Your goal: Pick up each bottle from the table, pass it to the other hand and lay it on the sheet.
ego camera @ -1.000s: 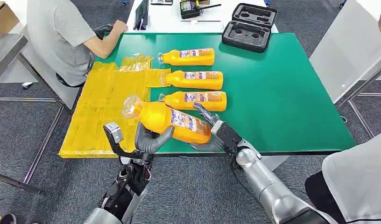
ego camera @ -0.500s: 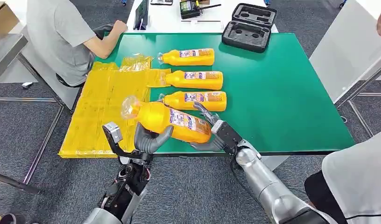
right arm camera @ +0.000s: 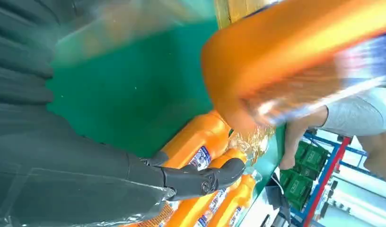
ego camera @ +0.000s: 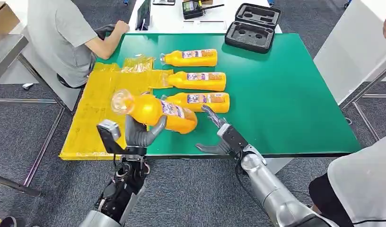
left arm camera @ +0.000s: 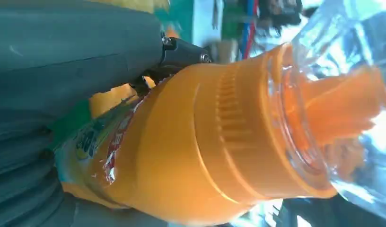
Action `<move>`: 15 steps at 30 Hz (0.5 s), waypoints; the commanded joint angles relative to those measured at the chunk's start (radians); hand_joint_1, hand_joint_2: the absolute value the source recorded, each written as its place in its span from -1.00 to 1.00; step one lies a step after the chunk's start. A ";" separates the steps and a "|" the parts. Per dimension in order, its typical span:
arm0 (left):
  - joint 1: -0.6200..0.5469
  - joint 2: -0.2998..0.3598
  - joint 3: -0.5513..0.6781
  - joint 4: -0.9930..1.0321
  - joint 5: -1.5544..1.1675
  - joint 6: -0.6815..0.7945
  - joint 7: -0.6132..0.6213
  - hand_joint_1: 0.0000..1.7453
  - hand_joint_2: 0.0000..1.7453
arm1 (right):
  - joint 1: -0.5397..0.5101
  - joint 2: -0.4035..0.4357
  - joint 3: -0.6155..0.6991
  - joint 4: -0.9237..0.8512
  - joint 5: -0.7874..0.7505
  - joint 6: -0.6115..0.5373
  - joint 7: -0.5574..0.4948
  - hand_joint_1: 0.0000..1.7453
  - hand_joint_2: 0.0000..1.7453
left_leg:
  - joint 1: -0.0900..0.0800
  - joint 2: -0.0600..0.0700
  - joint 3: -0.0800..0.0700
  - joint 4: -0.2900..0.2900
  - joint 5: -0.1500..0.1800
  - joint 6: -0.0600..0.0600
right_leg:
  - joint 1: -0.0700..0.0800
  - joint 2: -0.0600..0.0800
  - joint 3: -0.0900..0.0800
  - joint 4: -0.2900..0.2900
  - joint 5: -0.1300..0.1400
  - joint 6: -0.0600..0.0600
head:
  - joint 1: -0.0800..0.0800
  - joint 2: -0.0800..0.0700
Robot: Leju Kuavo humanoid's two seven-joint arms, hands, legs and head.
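The yellow sheet point(ego camera: 103, 111) fills the frame's left. The bottle point(ego camera: 153, 110), clamped in the left hand point(ego camera: 136, 135), has shifted left toward it since a second ago; the right hand point(ego camera: 219, 137), fingers point(ego camera: 211, 115) apart, has let go, so the handover looks complete.

The left hand point(ego camera: 140, 134) is raised over the near table edge, its thumb and fingers curled up around a bottle point(ego camera: 153, 110) it grips from below. The right hand point(ego camera: 218, 137) is low at the table edge, holding nothing, fingers spread and pointing forward, with the silver forearm slanting down behind it.
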 commanded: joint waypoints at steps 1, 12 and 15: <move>-0.055 0.038 0.040 -0.031 -0.086 0.151 0.004 1.00 1.00 | 0.005 0.001 -0.044 0.011 -0.002 -0.014 0.003 -1.00 1.00 | 0.001 0.001 0.003 0.000 -0.001 -0.001 | 0.001 0.000 0.003 0.000 -0.001 -0.001 | 0.000 0.000; -0.107 0.133 -0.085 -0.050 -0.243 0.486 0.004 1.00 1.00 | 0.005 0.012 -0.055 0.023 -0.007 -0.026 0.003 -1.00 1.00 | 0.001 0.002 0.004 0.000 -0.002 -0.002 | 0.001 0.001 0.003 0.000 -0.001 -0.002 | 0.000 0.000; -0.214 0.186 -0.214 0.154 -0.454 0.788 0.004 1.00 1.00 | 0.006 0.012 -0.056 0.014 -0.007 -0.024 0.003 -1.00 1.00 | 0.001 0.000 0.005 0.000 -0.002 -0.002 | 0.001 0.000 0.005 0.000 -0.002 -0.002 | 0.000 0.000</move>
